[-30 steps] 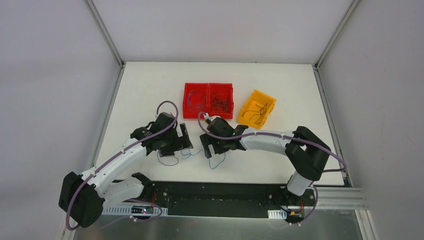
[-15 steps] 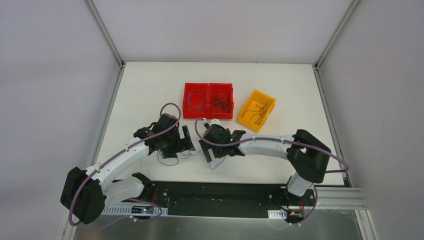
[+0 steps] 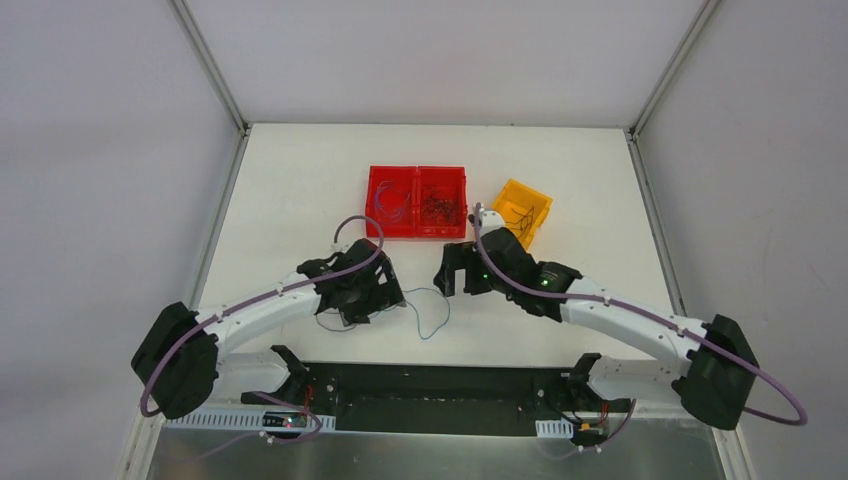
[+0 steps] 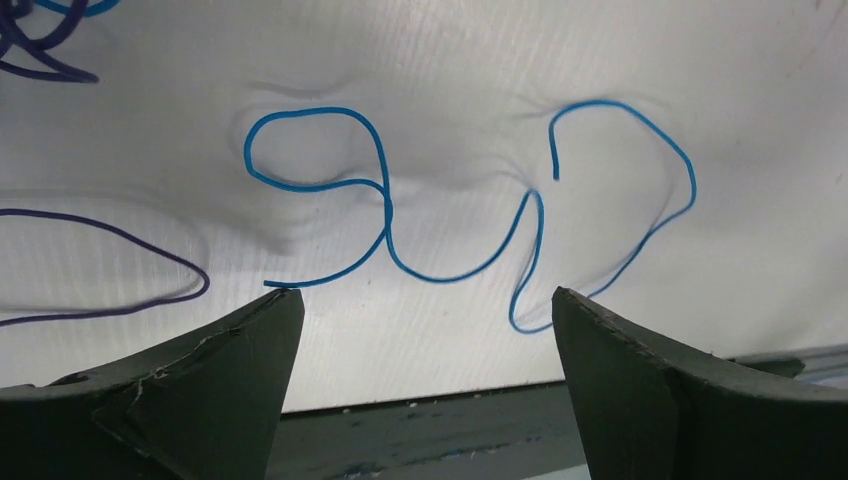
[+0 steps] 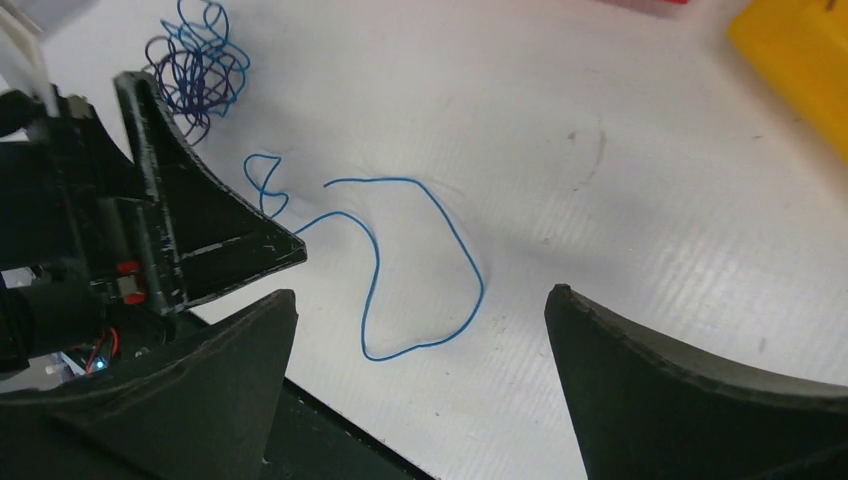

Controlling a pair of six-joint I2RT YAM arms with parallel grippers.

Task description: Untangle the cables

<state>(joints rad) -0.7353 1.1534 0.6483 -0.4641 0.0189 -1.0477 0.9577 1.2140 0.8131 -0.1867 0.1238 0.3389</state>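
Observation:
A thin blue wire (image 3: 446, 312) lies loose in curls on the white table between both grippers. It shows in the left wrist view (image 4: 452, 279) and the right wrist view (image 5: 481, 285). A small knotted bundle of blue and dark wires (image 5: 195, 70) lies beside the left gripper, with a dark loop (image 4: 200, 285) trailing from it. My left gripper (image 3: 393, 298) is open and empty (image 4: 425, 300), just short of the blue wire's end. My right gripper (image 3: 450, 275) is open and empty (image 5: 420, 295), above and behind the wire.
A red two-compartment bin (image 3: 417, 172) holds blue wires on the left and dark ones on the right. A yellow bin (image 3: 540, 200) holds black wires. The table's near edge and a black base strip (image 3: 450, 385) lie just below the wires.
My right arm has moved up and slightly to the right, away from the blue wire. My left gripper has moved right and nearer. The blue wire now lies spread out alone.

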